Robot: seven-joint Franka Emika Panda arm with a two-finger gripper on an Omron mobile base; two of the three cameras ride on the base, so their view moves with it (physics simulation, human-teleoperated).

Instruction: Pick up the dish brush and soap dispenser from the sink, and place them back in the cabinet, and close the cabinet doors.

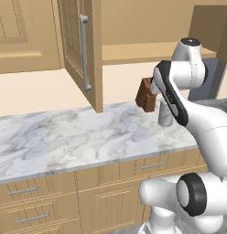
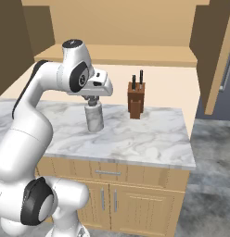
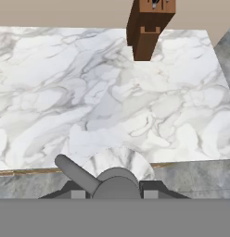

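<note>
Gripper (image 2: 93, 102), pointing straight down from the bent arm, clamps the soap dispenser (image 2: 94, 118) above the counter (image 2: 149, 139).

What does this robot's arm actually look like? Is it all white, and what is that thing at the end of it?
The arm is glossy white, built of thick rounded segments joined by dark, nearly black rings and round joint caps. A black band runs along one upper segment. No cables are visible on it. At its end sits a boxy white hand carrying the gripper, whose two short fingers are dark grey.
</note>
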